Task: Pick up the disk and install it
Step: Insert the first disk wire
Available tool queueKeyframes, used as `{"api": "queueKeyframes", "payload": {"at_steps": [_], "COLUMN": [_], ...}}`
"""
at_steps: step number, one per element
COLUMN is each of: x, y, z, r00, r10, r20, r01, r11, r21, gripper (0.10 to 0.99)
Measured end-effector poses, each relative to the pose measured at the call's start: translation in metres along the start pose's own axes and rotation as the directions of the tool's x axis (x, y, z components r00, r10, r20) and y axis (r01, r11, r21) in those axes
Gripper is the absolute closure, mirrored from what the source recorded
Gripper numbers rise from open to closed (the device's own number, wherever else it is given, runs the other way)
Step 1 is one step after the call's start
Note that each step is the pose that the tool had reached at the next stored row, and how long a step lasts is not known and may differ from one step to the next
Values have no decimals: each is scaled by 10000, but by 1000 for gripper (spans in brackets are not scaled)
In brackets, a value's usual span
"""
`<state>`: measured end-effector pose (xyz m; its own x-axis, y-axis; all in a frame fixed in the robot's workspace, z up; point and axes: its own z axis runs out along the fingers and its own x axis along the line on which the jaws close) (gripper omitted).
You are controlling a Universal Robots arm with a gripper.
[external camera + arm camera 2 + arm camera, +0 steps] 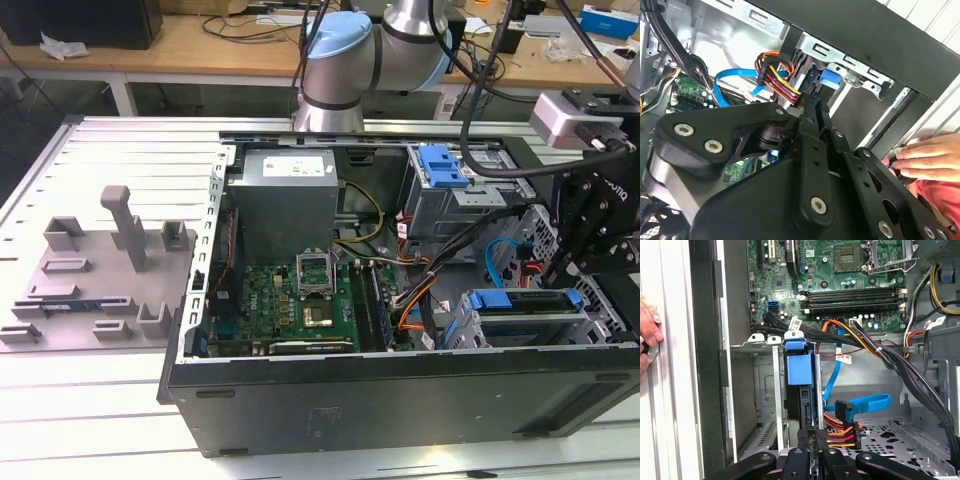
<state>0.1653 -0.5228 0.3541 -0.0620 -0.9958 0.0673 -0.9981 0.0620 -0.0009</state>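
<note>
The disk [525, 300], silver with a bright blue bracket, lies in the drive bay at the case's near corner on the exterior view's right. In the first wrist view the disk [799, 370] stands edge-on between the bay's metal rails, and its blue end [830, 80] also shows in the second wrist view. My gripper [575, 270] hangs over the disk's end toward the exterior view's right. The fingers [807, 130] lie close together, with the gripper [815, 452] right at the disk's near edge. I cannot tell whether they touch it.
A person's hand [925, 155] rests on the table outside the case wall [705, 365]. Orange, red and blue cables [845, 430] crowd the bay. A grey power supply [285, 195], a motherboard [300, 300] and a drive cage with a blue latch [440, 165] fill the case. A grey fixture [100, 260] sits left.
</note>
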Motion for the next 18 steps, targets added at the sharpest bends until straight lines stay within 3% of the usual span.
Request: {"api": "queueKeyframes", "payload": {"at_steps": [5, 18], "x": [-9, -40], "y": [0, 3], "z": [-1, -3], "r00": [9989, 9993], "r10": [-474, -368], "r20": [-2, -24], "r01": [474, 368], "r11": [9989, 9993], "r21": [32, 26], "gripper": [922, 922]}}
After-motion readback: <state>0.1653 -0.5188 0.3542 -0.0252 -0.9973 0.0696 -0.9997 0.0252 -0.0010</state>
